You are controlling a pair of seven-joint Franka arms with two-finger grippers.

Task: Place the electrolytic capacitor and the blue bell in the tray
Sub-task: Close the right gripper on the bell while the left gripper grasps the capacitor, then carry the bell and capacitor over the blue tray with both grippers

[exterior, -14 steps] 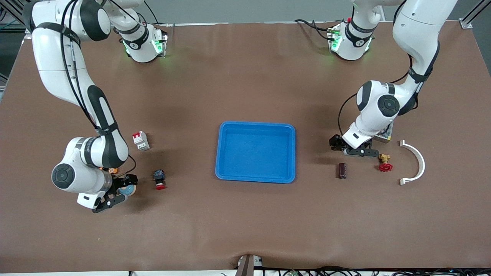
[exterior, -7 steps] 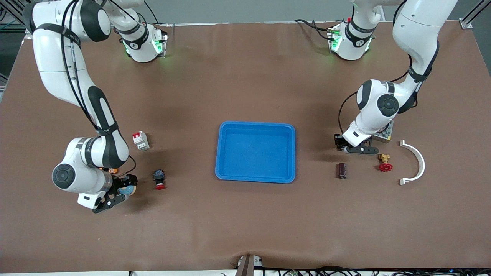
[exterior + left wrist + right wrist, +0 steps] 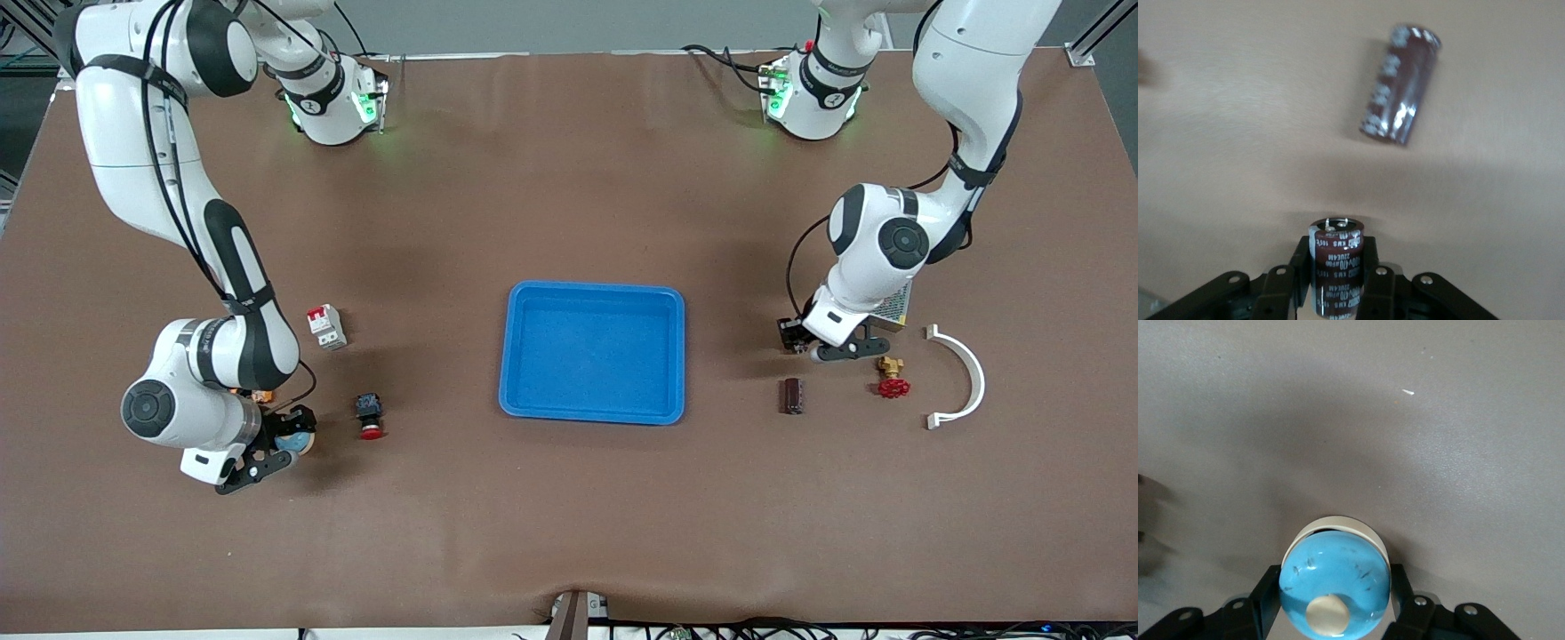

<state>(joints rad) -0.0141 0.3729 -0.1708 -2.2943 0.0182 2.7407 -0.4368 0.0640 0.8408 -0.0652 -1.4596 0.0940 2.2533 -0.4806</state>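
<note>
Shallow bright-blue rectangular plastic tray (image 3: 593, 353) mid-table, nothing in it. At its 9 o'clock, right gripper (image 3: 1333, 603) clamped on round blue bell (image 3: 1335, 586). At 3 o'clock, left gripper (image 3: 1337, 279) pinching dark-brown cylindrical capacitor (image 3: 1336, 265); second capacitor (image 3: 792, 396) lying flat nearby.

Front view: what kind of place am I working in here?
Probably a robotics lab bench: two arms bolted along one edge of a brown-covered table, a blue tray mid-table, and scattered parts such as a circuit breaker and a red-handled valve.
</note>
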